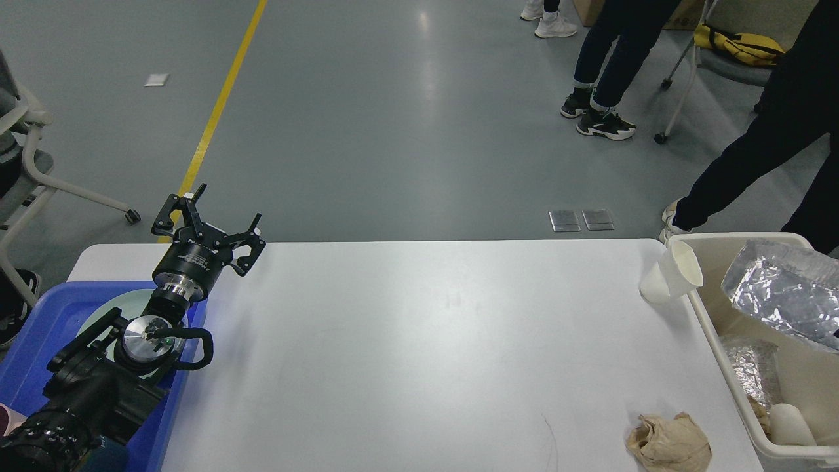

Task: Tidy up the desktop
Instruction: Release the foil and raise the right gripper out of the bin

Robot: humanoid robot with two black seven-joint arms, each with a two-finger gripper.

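Note:
The white desktop (419,341) fills the lower view. My left gripper (213,223) is open and empty, held above the table's far left corner by the blue tray (29,341). My right gripper is out of view. A crumpled foil container (783,292) sits tilted over the cream bin (711,328) at the right edge. A white paper cup (670,273) leans against the bin's wall on the table. A crumpled brown paper ball (668,444) lies near the front right corner.
The blue tray holds a pale green plate (98,314) under my left arm. The bin holds more foil (754,367) and a white roll (790,425). People's legs (609,59) and chairs stand on the floor beyond the table.

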